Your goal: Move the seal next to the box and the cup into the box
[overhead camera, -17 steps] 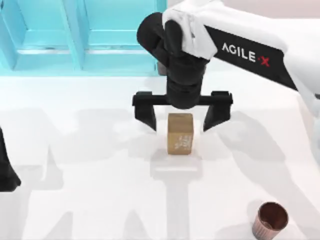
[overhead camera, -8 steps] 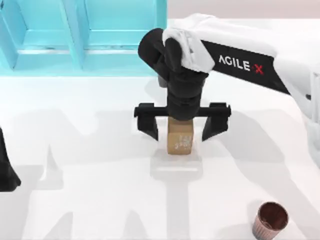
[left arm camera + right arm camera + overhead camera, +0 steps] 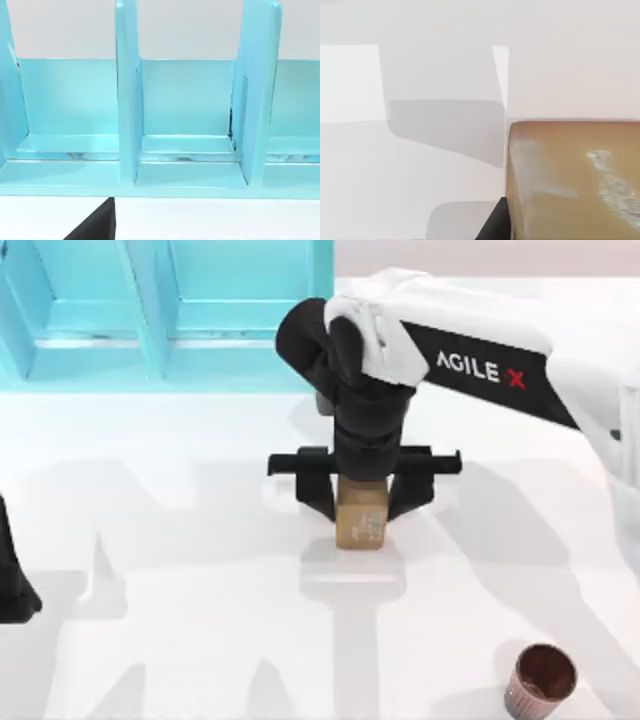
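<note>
**A:** Start with the big things. What do you have in front of you?

**B:** You have the white table (image 3: 150, 570) across the whole top view, and the blue box (image 3: 170, 315) with its open compartments along the upper left of the frame. Your right arm (image 3: 480, 360) reaches in from the upper right toward the middle. Your left gripper (image 3: 15, 580) sits parked at the left edge, about halfway down; I cannot tell you whether it is open or closed.

**A:** And the right gripper?

**B:** Your right gripper (image 3: 362, 505) is down over the seal (image 3: 361, 523) at the centre of the frame. Half a second ago its fingers stood wide on either side of the block with clear gaps; now they have drawn in against its two sides. I judge the block clenched, or as good as.

**A:** Has the seal moved?

**B:** No. It stands upright on the table where it was, well short of the box. In your right wrist view its tan face (image 3: 570, 180) sits close up, speckles showing, with a dark fingertip (image 3: 492, 225) right against its edge.

**A:** So where does that leave you?

**B:** With the grip just made, you look ready to lift and carry it beside the box. The cup (image 3: 540, 680) waits untouched at the lower right, far from everything.
</note>
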{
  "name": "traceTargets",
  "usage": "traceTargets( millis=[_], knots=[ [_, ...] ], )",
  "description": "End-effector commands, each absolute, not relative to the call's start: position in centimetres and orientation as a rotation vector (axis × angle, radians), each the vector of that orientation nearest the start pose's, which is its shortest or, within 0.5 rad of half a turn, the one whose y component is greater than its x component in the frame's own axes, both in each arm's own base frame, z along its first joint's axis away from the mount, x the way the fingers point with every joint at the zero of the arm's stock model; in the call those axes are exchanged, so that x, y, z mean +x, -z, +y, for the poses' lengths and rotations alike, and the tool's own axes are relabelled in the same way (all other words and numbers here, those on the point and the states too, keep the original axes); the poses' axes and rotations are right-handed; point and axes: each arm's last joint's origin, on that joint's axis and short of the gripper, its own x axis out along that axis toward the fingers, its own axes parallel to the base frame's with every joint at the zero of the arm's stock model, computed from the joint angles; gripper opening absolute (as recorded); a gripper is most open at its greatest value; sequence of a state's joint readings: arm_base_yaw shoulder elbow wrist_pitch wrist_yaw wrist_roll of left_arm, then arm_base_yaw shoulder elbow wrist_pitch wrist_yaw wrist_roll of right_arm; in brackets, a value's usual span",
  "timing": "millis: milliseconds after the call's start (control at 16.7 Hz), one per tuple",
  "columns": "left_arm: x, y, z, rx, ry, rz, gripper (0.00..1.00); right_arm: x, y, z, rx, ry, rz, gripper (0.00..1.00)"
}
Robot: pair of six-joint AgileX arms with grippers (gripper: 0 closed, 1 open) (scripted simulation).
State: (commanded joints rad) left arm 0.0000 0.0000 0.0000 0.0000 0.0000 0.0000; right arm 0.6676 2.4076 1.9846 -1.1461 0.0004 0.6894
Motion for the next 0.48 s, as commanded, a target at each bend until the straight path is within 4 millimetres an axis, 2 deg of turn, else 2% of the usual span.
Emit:
traceTargets(
  millis=[180,480],
  knots=[
    [10.57,-16.0,-0.12,0.0,0.0,0.0,1.0,36.57,-13.19,29.55,0.012,0.004,1.573,0.02],
    [10.57,-16.0,-0.12,0.0,0.0,0.0,1.0,36.57,-13.19,29.55,0.012,0.004,1.573,0.0]
  ],
)
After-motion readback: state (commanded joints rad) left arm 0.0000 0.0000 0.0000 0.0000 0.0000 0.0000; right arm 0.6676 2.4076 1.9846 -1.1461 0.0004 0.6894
